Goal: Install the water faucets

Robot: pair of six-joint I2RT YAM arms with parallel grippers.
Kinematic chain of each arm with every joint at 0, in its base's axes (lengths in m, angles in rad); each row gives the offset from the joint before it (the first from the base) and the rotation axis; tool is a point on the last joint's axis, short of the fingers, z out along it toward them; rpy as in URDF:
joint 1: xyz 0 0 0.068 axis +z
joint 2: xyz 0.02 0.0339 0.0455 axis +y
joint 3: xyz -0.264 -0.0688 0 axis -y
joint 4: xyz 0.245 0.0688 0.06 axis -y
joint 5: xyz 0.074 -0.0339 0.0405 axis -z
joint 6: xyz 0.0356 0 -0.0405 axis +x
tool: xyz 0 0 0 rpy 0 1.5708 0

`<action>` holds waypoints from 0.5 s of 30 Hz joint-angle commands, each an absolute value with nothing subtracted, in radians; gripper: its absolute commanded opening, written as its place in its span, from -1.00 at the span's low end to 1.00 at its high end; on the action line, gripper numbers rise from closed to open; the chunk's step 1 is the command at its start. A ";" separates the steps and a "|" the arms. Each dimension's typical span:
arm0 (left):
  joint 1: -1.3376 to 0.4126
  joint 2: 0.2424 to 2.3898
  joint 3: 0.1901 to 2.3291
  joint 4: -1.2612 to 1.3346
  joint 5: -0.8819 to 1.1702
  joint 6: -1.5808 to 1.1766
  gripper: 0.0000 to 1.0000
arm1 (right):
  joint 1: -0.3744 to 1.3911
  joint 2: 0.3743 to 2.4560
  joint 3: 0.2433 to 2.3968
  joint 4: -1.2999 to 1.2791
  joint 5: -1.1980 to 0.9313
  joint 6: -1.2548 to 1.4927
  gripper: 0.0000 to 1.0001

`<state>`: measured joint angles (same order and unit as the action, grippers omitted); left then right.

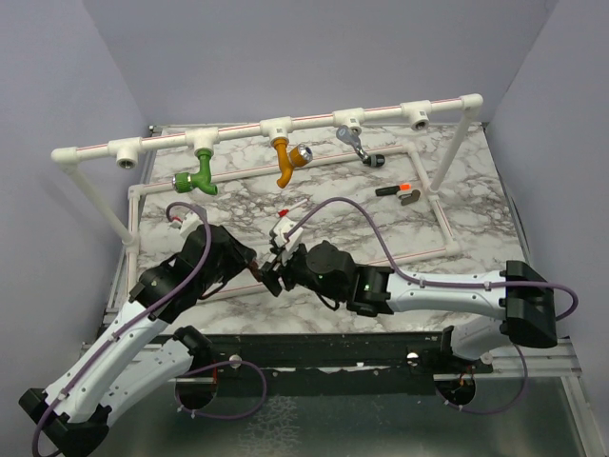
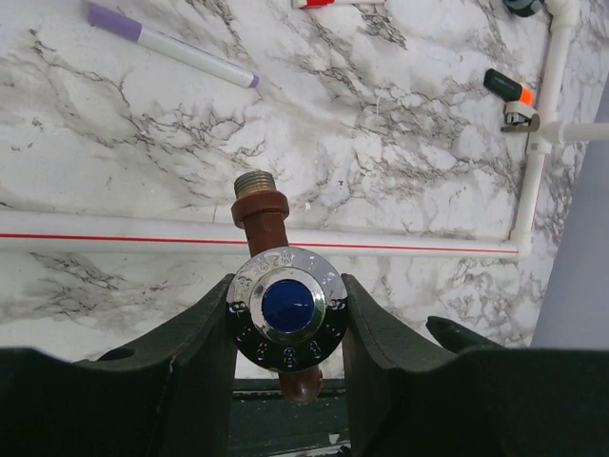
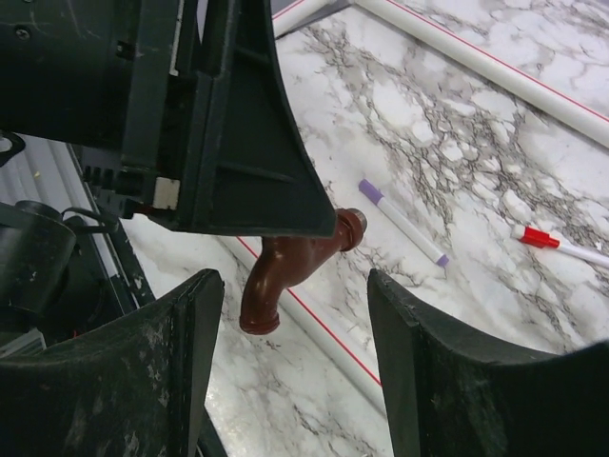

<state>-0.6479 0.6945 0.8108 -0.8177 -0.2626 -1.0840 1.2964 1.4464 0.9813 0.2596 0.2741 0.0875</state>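
Observation:
The dark brown faucet (image 2: pixel 263 217) has a chrome knob with a blue centre (image 2: pixel 285 307). My left gripper (image 2: pixel 287 290) is shut on that knob and holds the faucet above the table, threaded end pointing away. In the right wrist view the brown faucet (image 3: pixel 285 271) hangs spout down between the open fingers of my right gripper (image 3: pixel 295 314), which do not touch it. In the top view the two grippers meet at the table's near middle (image 1: pixel 269 274). The green faucet (image 1: pixel 200 174), the orange faucet (image 1: pixel 288 160) and the silver-grey faucet (image 1: pixel 354 143) hang from the white pipe (image 1: pixel 243 130).
Open tee sockets sit at the pipe's left (image 1: pixel 126 152) and right (image 1: pixel 416 116). A purple marker (image 2: pixel 171 43) and a red-capped marker (image 3: pixel 552 243) lie on the marble. A black-and-orange piece (image 1: pixel 392 189) lies at the right. A low white pipe (image 2: pixel 400 245) crosses below the faucet.

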 commanded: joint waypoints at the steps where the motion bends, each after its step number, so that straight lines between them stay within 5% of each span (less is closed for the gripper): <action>1: -0.643 0.688 0.837 -0.879 -0.330 -1.199 -1.00 | 1.324 1.493 1.031 0.244 0.320 0.050 0.34; 15: -0.643 0.688 0.856 -0.933 -0.337 -1.285 -1.00 | 1.376 1.602 1.068 0.257 0.401 -0.024 0.33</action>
